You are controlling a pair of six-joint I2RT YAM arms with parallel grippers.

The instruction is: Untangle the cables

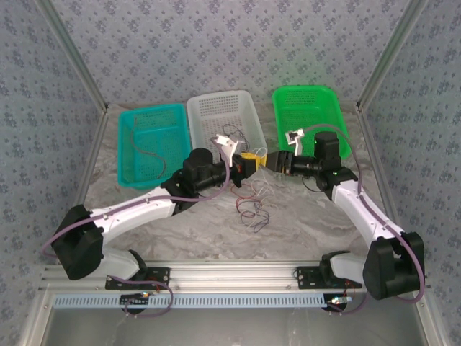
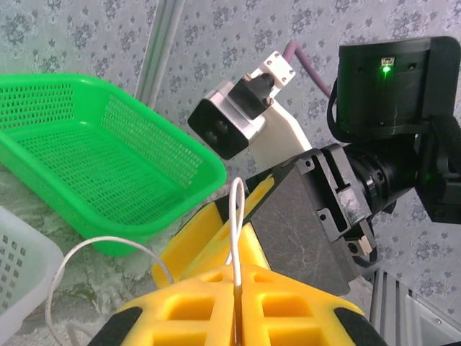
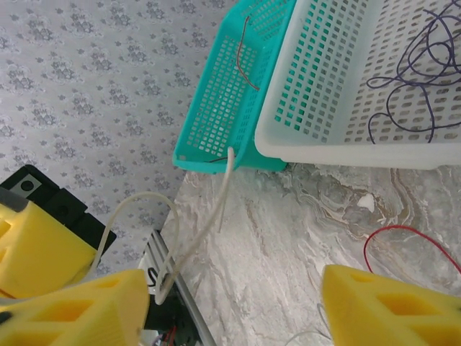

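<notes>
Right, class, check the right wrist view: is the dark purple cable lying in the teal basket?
No, the dark purple cable loops inside the white basket, beside the teal basket, not in it.

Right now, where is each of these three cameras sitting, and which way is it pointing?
Top camera: above and behind the arms, looking down on the table and loose wires; the left arm and right arm show.
Left wrist: on the left arm, looking past the left tool, shut on a white wire, toward the green basket and right arm.
Right wrist: on the right arm, looking through the open right tool at the teal basket and white basket.
Shared: both wrist views show that white wire.
</notes>
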